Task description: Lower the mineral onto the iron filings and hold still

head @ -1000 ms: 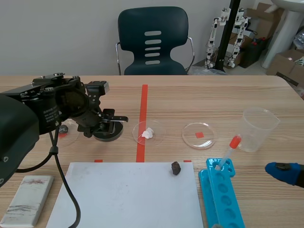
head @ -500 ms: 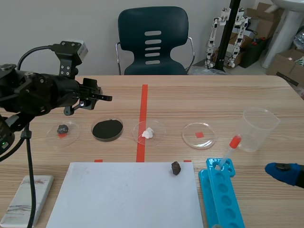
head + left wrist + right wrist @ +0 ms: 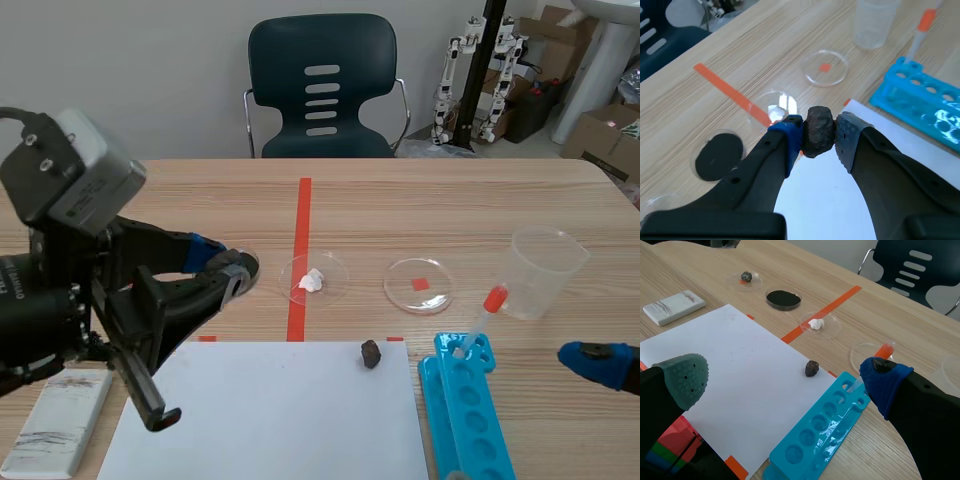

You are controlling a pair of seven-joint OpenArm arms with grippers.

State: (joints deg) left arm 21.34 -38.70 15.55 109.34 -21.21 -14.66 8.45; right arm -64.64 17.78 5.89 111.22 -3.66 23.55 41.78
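In the left wrist view my left gripper is shut on a dark brown mineral, held well above the table. The petri dish of black iron filings lies lower down, off to the side of the blue-padded finger. In the scene view my left gripper looms over that dish and hides most of it. The right wrist view shows the filings dish far ahead. My right gripper is open with nothing in it, and is held above the table's right side.
A white paper sheet carries a small dark stone. A dish with white powder, an empty dish, a plastic beaker, a blue tube rack with a pipette and a white block stand around.
The left arm has swung from behind the dishes toward the near side and now stands large over the filings dish. The right gripper has not moved.
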